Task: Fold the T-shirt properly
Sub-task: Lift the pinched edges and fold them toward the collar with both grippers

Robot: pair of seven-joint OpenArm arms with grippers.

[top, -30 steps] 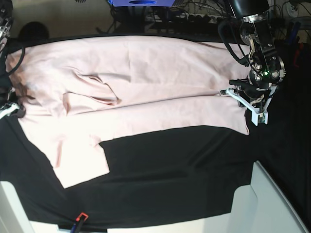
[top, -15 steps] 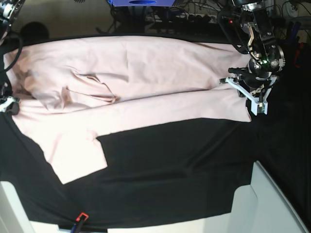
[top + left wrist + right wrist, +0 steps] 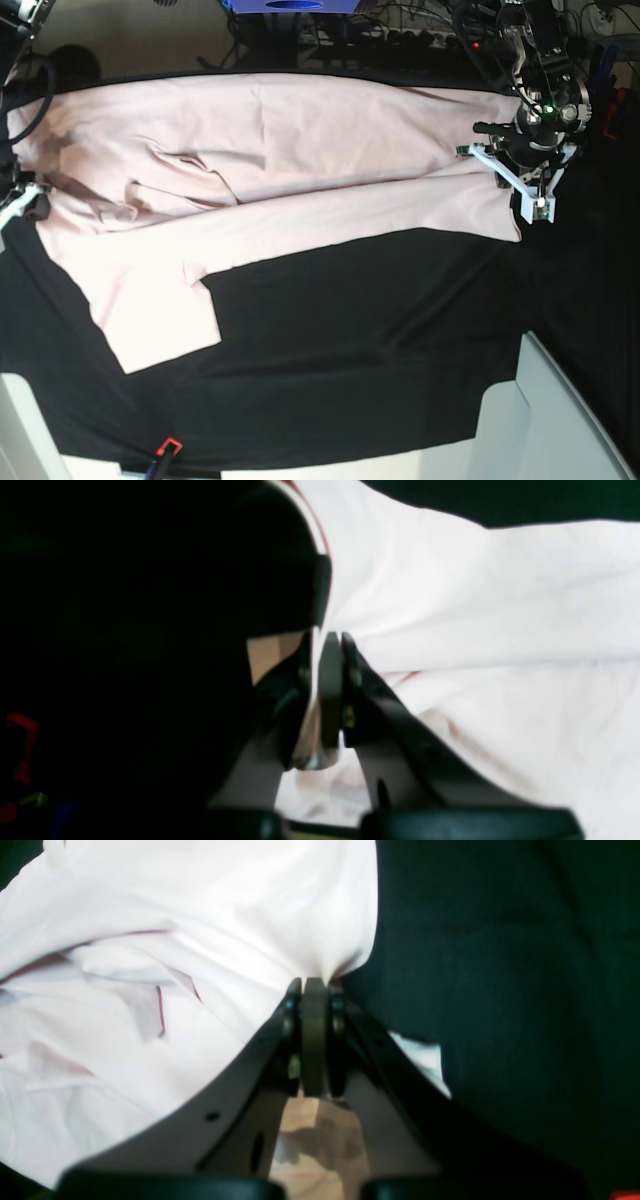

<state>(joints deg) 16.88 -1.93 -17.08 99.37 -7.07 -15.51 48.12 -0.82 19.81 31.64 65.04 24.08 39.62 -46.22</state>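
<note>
A black table cloth (image 3: 360,340) covers the work surface, and across its far half lies the large pale pink short-sleeved cotton T-shirt (image 3: 270,150), stretched lengthwise between the two arms with its plain side up. The shirt's body runs from one gripper to the other, a long fold line crossing it, with rumpled creases gathered toward the right arm's end. One short sleeve (image 3: 160,325) juts out over the dark cloth, nearer the right gripper than the left.

The left gripper (image 3: 510,185), white-fingered below a black wrist, sits at the shirt's end on the right of the base view. Its wrist camera shows the jaws pressed together on a pinch of the pink fabric (image 3: 450,630), which spreads away from the fingertips (image 3: 330,650) in taut ridges.

The right gripper (image 3: 25,200) appears only partly at the left border of the base view, against the opposite end of the shirt. From its own wrist camera, the dark fingers (image 3: 314,990) are clamped together on the edge of the fabric (image 3: 200,940), with crumpled pink cloth to one side of the jaws and black table cloth (image 3: 500,965) to the other.

A small red and black object (image 3: 165,448) lies at the cloth's near edge, well apart from both grippers.
</note>
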